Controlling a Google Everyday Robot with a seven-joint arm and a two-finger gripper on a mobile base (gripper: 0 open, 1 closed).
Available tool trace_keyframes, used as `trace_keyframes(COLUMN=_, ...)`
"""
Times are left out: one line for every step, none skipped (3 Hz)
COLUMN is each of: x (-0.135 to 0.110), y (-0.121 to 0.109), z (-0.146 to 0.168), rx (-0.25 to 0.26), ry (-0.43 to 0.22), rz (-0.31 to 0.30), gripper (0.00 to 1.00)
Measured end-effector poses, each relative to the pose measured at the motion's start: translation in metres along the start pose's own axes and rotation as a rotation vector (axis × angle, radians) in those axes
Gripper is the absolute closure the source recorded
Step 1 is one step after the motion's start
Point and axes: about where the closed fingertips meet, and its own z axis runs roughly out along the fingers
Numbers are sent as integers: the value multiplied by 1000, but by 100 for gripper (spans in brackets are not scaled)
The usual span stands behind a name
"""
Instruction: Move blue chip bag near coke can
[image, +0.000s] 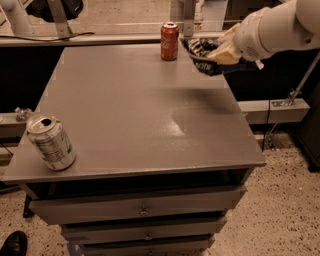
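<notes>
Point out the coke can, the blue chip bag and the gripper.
coke can (169, 41): camera view, middle of its red side.
blue chip bag (203, 59): camera view, its crinkled left part.
gripper (220, 52): camera view, fingertips on the bag, right of the can.

You're looking at a grey table (130, 115), its top catching a soft glare just right of center. Under that top, you've got stacked drawers (140, 210) with small knobs. Right of the table, speckled floor (285, 200), and above it a pale low ledge (270, 107) running off from the table's side. Behind the table's far edge, a metal post (188, 17) stands up. Down by the table's front left foot, a black shoe (14, 243). The gripper (218, 52) hangs over the table's far right corner, clamped on the blue chip bag (200, 52).
</notes>
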Motion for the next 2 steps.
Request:
trace_keyframes(x=11, y=-56, z=28, rx=94, ry=-12, rz=13, gripper=100)
trace_keyframes(x=21, y=-103, z=62, rx=151, ry=-7, rz=31, gripper=100)
